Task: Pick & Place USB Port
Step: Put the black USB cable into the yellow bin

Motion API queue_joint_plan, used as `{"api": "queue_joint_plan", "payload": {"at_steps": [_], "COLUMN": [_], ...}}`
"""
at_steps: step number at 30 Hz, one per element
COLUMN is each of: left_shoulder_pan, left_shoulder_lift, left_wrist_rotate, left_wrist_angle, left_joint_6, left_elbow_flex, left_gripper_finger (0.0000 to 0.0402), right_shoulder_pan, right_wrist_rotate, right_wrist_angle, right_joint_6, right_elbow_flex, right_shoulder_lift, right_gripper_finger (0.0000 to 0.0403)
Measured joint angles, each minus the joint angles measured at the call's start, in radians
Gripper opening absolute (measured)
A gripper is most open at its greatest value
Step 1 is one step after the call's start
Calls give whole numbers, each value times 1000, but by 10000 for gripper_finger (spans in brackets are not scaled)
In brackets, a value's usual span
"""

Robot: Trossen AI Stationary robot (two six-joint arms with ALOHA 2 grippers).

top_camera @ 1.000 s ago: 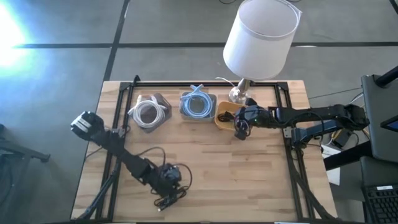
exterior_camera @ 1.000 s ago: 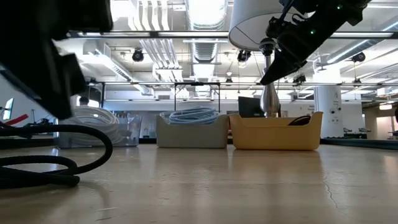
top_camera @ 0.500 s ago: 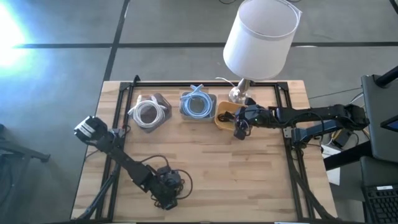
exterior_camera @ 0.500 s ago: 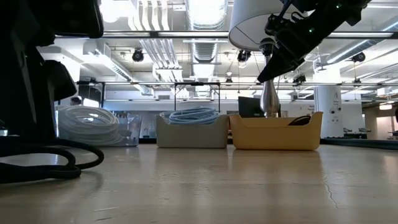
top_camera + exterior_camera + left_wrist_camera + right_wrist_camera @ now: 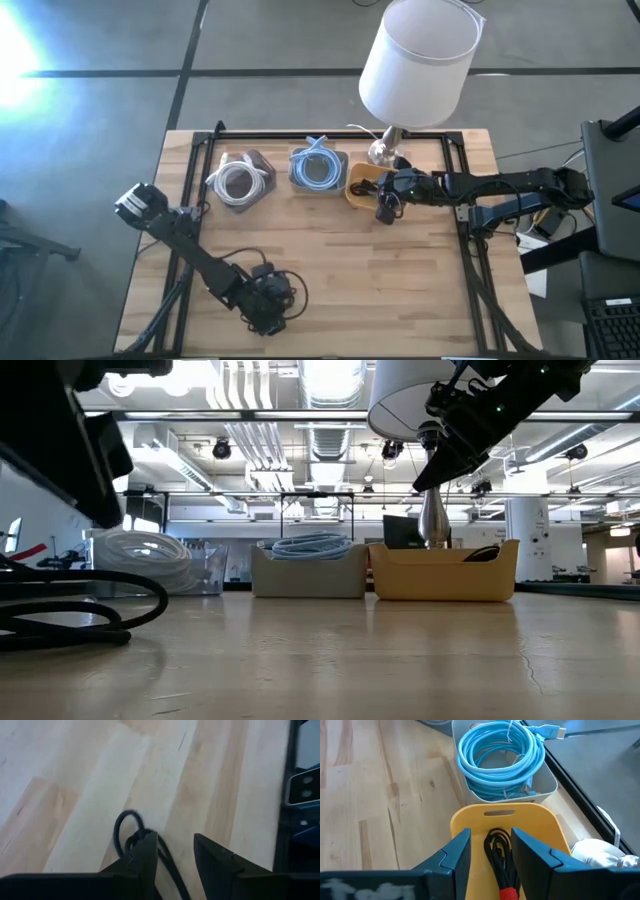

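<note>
The left arm reaches low across the bench [image 5: 400,290] near its front edge, its claw [image 5: 172,852] part open in the air above a loose black cable [image 5: 125,827] lying on the wood. The right arm stretches level, claw [image 5: 487,852] parted and empty above the yellow bin [image 5: 540,820] (another black cable [image 5: 500,852] coiled inside), beside the blue cable [image 5: 500,752].

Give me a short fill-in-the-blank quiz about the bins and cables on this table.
1. The blue cable lies coiled in the ___ bin of the three.
2. The right gripper hangs over the ___ bin.
3. The left gripper is held above a ___ cable on the table.
4. The clear bin holds a ___ cable.

Missing words: middle; yellow; black; white
</note>
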Motion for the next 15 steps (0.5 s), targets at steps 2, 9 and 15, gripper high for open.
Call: {"api": "queue_joint_plan", "payload": {"at_steps": [2, 9, 15], "left_shoulder_pan": [-1, -1, -1], "left_shoulder_lift": [2, 2, 2], "left_wrist_rotate": [2, 2, 3], "left_wrist_angle": [-7, -18, -68], "left_joint_6": [-16, -30, -67], "left_elbow_flex": [-7, -12, -14], "left_gripper_finger": [126, 119, 119], "right_shoulder_pan": [0, 0, 0], "right_wrist_rotate": [0, 0, 0], "right_wrist_angle": [0, 1, 1], "right_joint_6": [0, 0, 4], "right_elbow_flex": [0, -4, -14], "right_shoulder_lift": [0, 0, 1], "right_gripper_finger": [130, 130, 137]}}
